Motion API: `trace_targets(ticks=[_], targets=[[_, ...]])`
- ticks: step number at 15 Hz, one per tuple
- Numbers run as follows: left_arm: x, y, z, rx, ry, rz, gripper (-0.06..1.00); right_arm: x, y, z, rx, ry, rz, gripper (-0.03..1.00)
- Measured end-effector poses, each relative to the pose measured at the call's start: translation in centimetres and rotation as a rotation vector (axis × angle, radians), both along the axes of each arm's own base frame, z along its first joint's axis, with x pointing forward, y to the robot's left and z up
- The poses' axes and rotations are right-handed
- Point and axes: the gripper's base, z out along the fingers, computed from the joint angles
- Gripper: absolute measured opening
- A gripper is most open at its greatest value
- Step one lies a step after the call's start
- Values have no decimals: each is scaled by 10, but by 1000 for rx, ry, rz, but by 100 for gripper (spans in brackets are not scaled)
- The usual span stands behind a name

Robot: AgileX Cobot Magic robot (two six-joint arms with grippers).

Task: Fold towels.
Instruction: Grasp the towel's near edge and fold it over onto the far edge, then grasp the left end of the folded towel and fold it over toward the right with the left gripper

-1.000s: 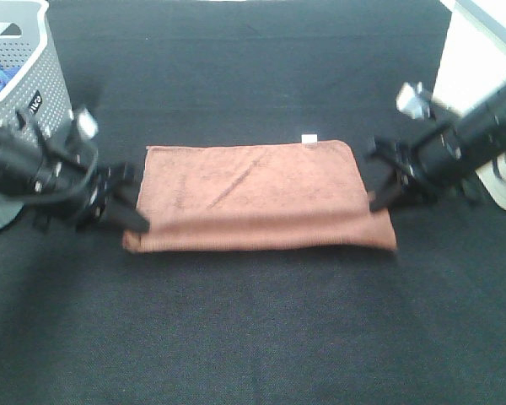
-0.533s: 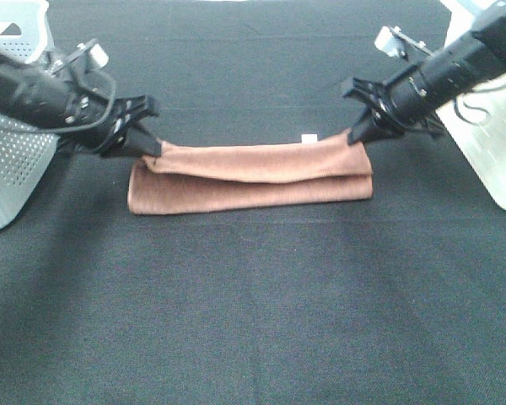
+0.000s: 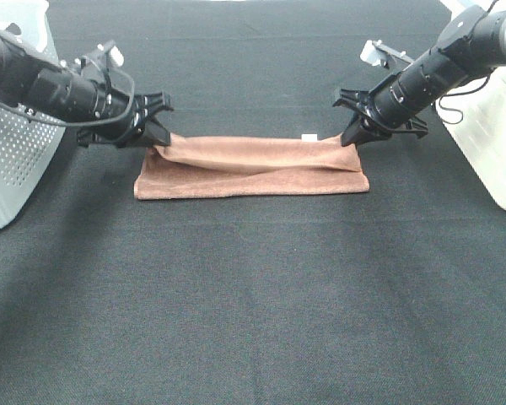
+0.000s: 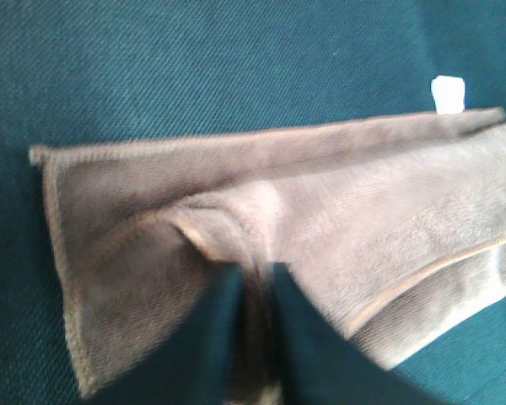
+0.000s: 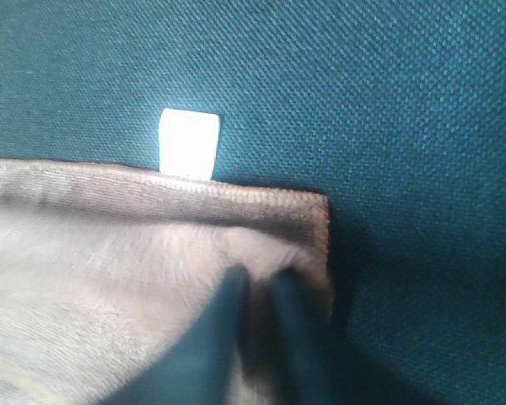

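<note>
On the table: the towel (image 3: 251,173) lies in the far half, near the middle, as a reddish-brown strip doubled over itself.
Long axis: it runs left to right, and each short end faces one arm.
Layers: the lower layer is flat on the table (image 3: 253,321). The upper layer is raised at its two far corners and sags between them. The fold line is on the near side.
Tag: the white tag (image 3: 308,137) sits on the far hem of the lower layer, near the right end, and is not covered.
Left jaws: narrow, pinching the far left corner of the upper layer; the wrist view shows cloth between the two fingers.
Right jaws: narrow too, pinching the far right corner, just beside the tag.
Direction: from both jaws the towel lies toward the near side and inward, toward the middle.
Arms: the left arm (image 3: 59,89) and the right arm (image 3: 438,67) each reach to their own end; neither is nearer.
Step, as I judge: the first fold is almost done. The held edge should go down along the far hem, then both jaws open.
Next fold, as I judge: one short end goes across to the other, along the long axis.
Risk: an uneven release may leave the edge skewed.
Around: the left basket (image 3: 17,169) and the right basket (image 3: 489,143) stand well apart from the towel.
</note>
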Motion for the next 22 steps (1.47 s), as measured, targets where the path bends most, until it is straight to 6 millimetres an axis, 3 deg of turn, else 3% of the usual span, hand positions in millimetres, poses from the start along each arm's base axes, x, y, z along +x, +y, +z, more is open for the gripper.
trace_targets(ticks=[1,2,3,4,7,10,13,19,21,22], targets=[[0,0,0,-1,2,-1,34,0,0,1,4,1,-1,35],[-1,-1,-1,-5,9,-11,58,-2,1,2,12,16,10,64],[-2,-1,-1,1,13,-25,68,-4,2,4,16,37,27,77],[-2,0,0,22,5,-43,72,-7,2,8,10,50,46,82],[-5,5,7,82,35,-28,74,-18,0,32,-23,113,84,86],[-7,8,2,94,93,28,74,-23,-2,33,-44,168,81,86],[-7,8,-15,75,155,69,74,-24,-3,32,-62,183,79,86],[11,-3,-28,3,186,63,73,-24,-3,32,-63,183,79,86],[16,-6,-31,-13,191,60,60,-24,-3,32,-63,183,79,86],[17,-6,-35,-26,204,74,41,-24,-3,32,-63,183,79,86]])
